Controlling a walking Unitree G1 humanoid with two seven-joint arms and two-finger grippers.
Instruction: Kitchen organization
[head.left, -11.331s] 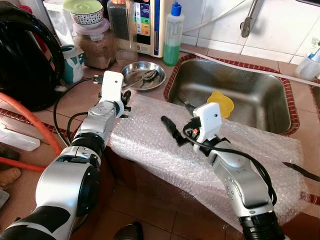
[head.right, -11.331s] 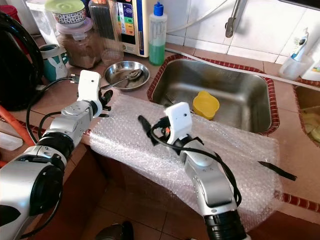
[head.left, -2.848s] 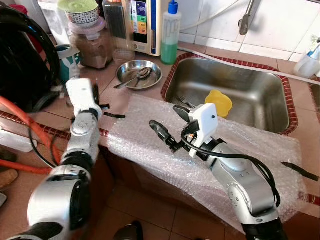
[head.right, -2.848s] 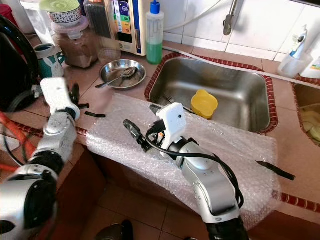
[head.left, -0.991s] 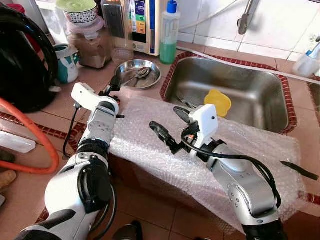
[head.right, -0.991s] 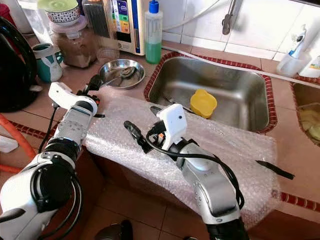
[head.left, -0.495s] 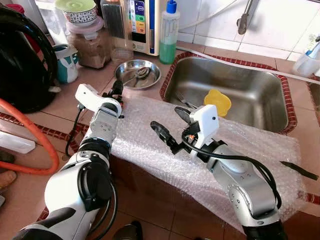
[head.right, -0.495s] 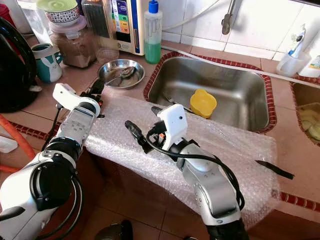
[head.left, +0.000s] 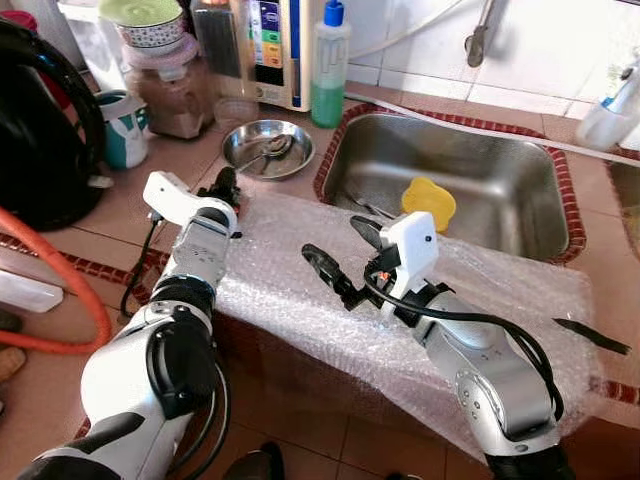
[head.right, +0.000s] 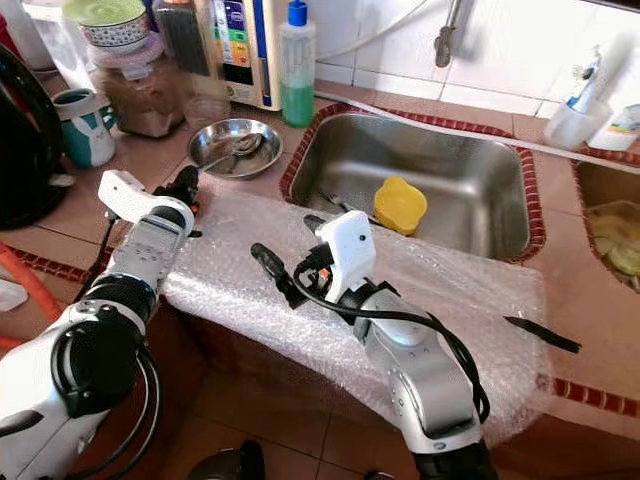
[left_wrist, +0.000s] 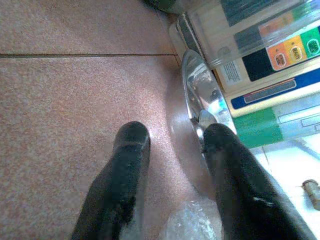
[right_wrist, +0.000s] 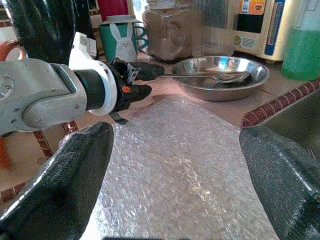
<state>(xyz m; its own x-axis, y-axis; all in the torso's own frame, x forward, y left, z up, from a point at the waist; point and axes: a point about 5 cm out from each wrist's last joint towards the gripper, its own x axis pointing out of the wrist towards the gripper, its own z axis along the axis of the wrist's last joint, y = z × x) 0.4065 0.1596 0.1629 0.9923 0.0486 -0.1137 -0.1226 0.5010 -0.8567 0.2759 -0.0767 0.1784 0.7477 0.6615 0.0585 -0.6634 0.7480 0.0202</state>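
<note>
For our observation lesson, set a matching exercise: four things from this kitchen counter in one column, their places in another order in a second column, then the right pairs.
1. yellow cup
2. spoon
3. green soap bottle
4. black strip

A. in the steel dish
B. in the sink
C. on the bubble wrap's right end
D. upright behind the dish

Pairs: 1-B, 2-A, 3-D, 4-C

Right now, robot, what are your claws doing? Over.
Left gripper open, low over the counter by the steel dish and its spoon. Right gripper open above the bubble wrap, holding nothing. Nothing blocking.
</note>
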